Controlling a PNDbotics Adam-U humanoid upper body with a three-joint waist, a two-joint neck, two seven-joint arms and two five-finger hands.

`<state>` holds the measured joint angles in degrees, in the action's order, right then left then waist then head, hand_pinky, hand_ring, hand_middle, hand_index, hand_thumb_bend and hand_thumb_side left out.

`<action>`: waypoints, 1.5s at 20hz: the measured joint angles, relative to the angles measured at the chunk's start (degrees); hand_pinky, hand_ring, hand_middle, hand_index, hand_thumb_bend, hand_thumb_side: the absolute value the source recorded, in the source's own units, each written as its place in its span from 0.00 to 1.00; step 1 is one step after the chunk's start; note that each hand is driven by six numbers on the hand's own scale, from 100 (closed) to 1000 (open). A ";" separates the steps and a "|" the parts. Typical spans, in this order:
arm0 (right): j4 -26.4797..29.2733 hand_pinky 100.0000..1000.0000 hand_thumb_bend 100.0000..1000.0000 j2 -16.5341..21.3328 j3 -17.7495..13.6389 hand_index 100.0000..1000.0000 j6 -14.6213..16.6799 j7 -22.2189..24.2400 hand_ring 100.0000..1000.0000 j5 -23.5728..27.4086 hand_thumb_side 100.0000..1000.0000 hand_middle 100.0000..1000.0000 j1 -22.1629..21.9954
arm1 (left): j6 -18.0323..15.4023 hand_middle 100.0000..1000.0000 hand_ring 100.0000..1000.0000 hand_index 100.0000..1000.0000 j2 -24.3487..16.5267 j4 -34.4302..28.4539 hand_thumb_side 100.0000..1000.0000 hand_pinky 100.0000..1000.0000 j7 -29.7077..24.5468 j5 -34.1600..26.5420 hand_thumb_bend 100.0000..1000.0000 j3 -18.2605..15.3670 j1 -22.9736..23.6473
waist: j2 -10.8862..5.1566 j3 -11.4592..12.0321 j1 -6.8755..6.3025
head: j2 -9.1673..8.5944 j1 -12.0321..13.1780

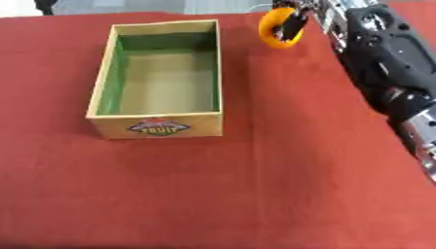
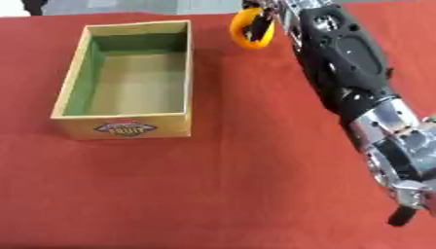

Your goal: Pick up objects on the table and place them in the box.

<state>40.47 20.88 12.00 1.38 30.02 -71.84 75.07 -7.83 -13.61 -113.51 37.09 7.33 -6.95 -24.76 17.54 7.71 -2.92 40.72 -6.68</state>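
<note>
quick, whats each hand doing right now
Right hand: closed on the orange ring-shaped object, beyond the box's far right corner.
Left hand: not in view.

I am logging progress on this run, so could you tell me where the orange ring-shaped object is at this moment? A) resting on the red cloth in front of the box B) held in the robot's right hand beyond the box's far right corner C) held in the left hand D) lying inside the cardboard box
B: the orange ring-shaped object sits in the fingers of the right hand, up past the far right corner of the empty, green-lined cardboard box.
</note>
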 measured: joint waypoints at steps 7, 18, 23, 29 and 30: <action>7.95 0.55 0.00 0.42 1.14 0.50 -1.11 -1.26 0.63 3.60 0.13 0.47 0.24 | -0.01 0.57 0.51 0.69 0.00 0.00 0.84 0.49 -0.01 0.00 0.01 0.00 0.00 | -0.32 -0.22 0.01 | 0.05 0.00; 24.71 0.55 0.00 0.72 4.13 0.52 -4.35 1.42 0.63 12.96 0.18 0.47 3.36 | -0.16 0.57 0.52 0.70 0.00 0.00 0.85 0.49 -0.20 0.03 0.01 0.02 -0.02 | -0.85 -0.22 0.36 | 0.52 -0.04; 27.55 0.56 0.00 -1.13 6.35 0.52 -5.34 3.18 0.63 14.68 0.19 0.47 3.72 | -0.25 0.57 0.52 0.70 0.00 0.00 0.85 0.49 -0.29 0.03 0.01 0.04 -0.16 | -0.89 0.59 0.40 | 0.52 -0.44; 28.27 0.55 0.00 -4.02 8.64 0.52 -5.27 4.47 0.62 16.02 0.20 0.47 3.14 | -0.36 0.57 0.52 0.70 0.01 0.00 0.85 0.49 -0.40 0.00 0.01 0.34 -0.60 | -0.86 0.99 0.41 | 0.52 -1.12; 28.35 0.55 0.00 -4.62 8.82 0.53 -5.36 4.54 0.62 16.25 0.20 0.47 2.59 | -0.38 0.57 0.52 0.70 0.03 0.00 0.85 0.49 -0.42 0.00 0.01 0.34 -0.70 | -0.84 1.10 0.41 | 0.52 -1.31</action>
<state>68.81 16.26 20.82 -3.98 34.57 -55.59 77.66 -8.21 -13.58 -113.51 36.67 7.33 -6.61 -25.46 16.70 8.81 -2.51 41.23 -7.99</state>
